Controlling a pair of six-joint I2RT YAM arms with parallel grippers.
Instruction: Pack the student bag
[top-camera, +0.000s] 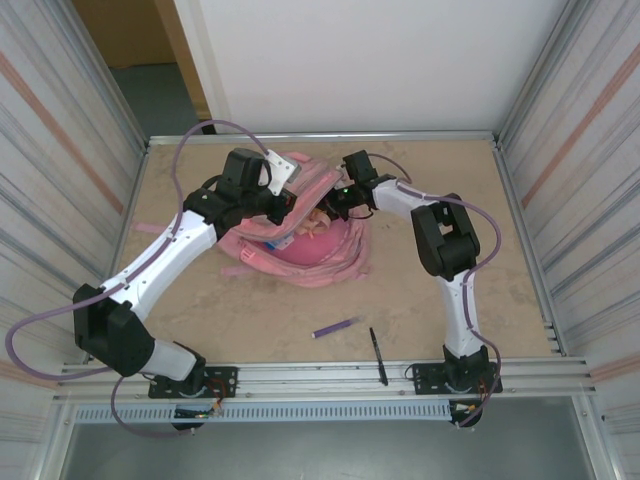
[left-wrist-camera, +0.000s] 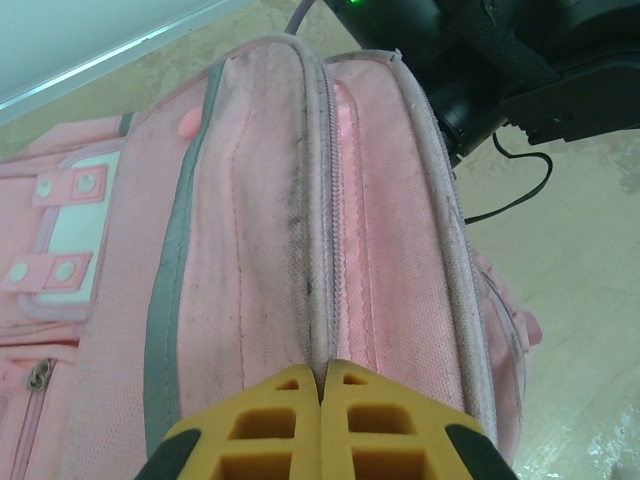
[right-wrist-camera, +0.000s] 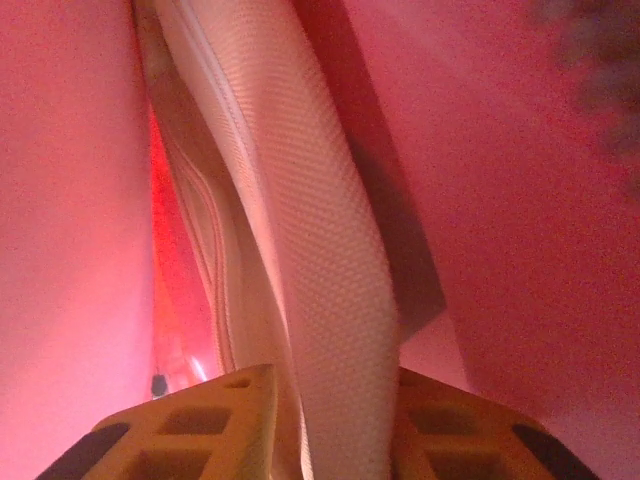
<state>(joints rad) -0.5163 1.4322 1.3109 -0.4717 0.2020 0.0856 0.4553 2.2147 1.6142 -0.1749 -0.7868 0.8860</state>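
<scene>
**Bag at the far centre, both grippers at its opening**

Top external: the student bag (top-camera: 305, 250) lies on the table (top-camera: 440, 320), far of centre, its upper flap raised. The left gripper (top-camera: 288, 203) is at the flap's left side; the right gripper (top-camera: 332, 208) reaches into the gap under the flap from the right. Jaw state cannot be told from this view. A purple pen (top-camera: 335, 327) and a black pen (top-camera: 378, 356) lie on the near part of the table, well apart from the bag.

Left wrist: the yellow fingers (left-wrist-camera: 275, 425) are pressed together, pinching the bag's piped seam, which runs straight away from the fingertips. The white patch (left-wrist-camera: 75, 225) sits at the left. The right arm's black body (left-wrist-camera: 490, 60) is at the far right, beside the bag.

Right wrist: pink fabric on all sides. The yellow fingers (right-wrist-camera: 190, 425) are spread, with a pale woven band (right-wrist-camera: 320, 280) between them, touching the right finger.
</scene>
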